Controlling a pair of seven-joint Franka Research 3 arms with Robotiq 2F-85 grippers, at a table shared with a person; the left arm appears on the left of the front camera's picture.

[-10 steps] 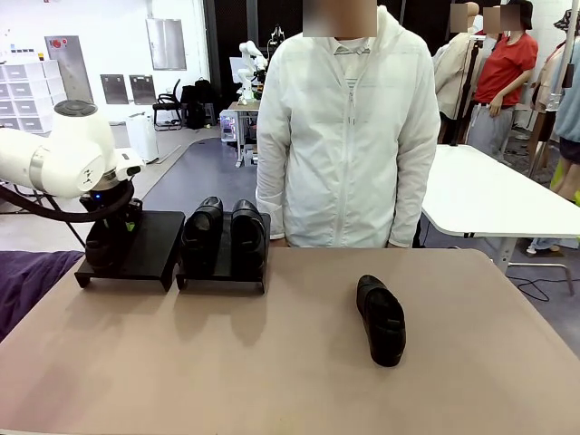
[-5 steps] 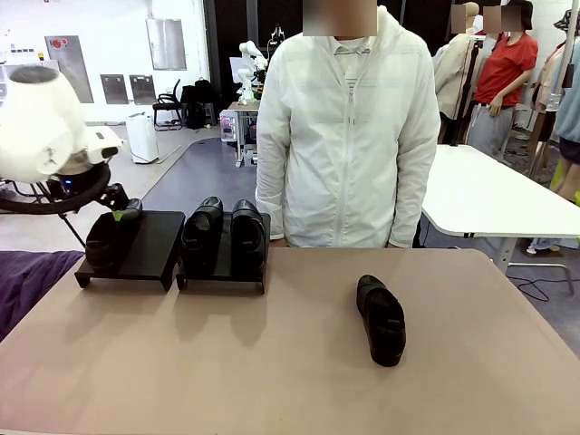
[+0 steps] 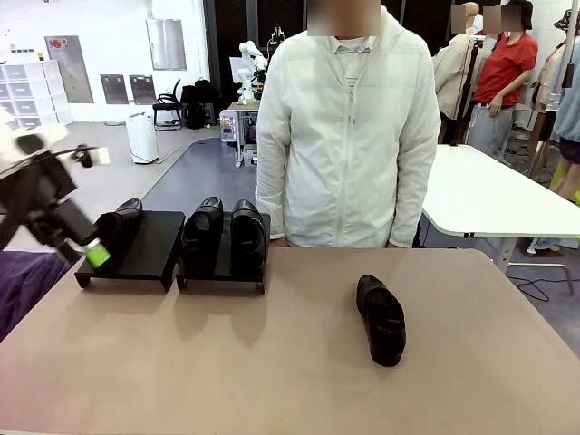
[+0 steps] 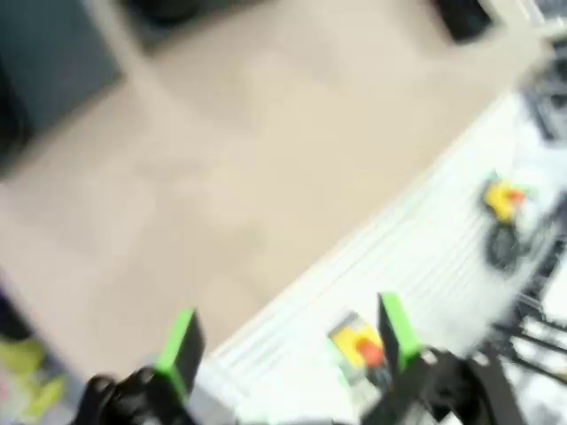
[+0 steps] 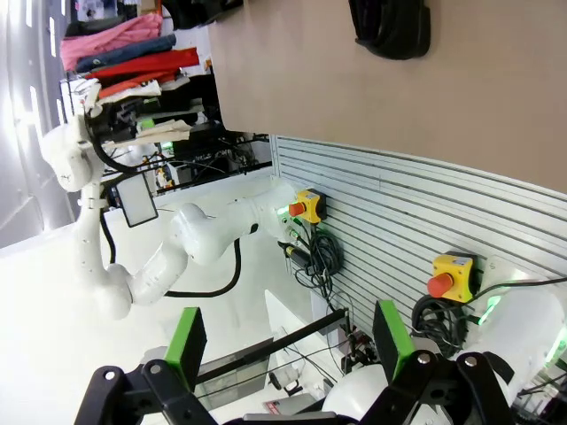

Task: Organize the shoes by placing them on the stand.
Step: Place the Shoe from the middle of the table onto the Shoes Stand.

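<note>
Three black glossy shoes rest on the stand. One shoe [image 3: 118, 231] sits on the stand's left section [image 3: 152, 243], and two more [image 3: 204, 231] [image 3: 247, 231] sit side by side on the right section [image 3: 222, 277]. A fourth shoe [image 3: 381, 319] lies on the tan table right of centre and shows again as the shoe [image 5: 390, 27] at the top of the right wrist view. My left gripper [image 3: 91, 249], motion-blurred, hangs just left of the left section; in the left wrist view this gripper [image 4: 288, 345] is open and holds nothing. My right gripper [image 5: 288, 341] is open and holds nothing, off the table's near edge.
A person in a white jacket [image 3: 349, 136] stands at the table's far edge behind the stand. A purple cloth [image 3: 23, 276] lies at the table's left side. A white table [image 3: 489, 195] stands behind at the right.
My left gripper has opened, let go of the shoe on the left stand section, and swung away to the left and up. The shoe stays on the stand.
</note>
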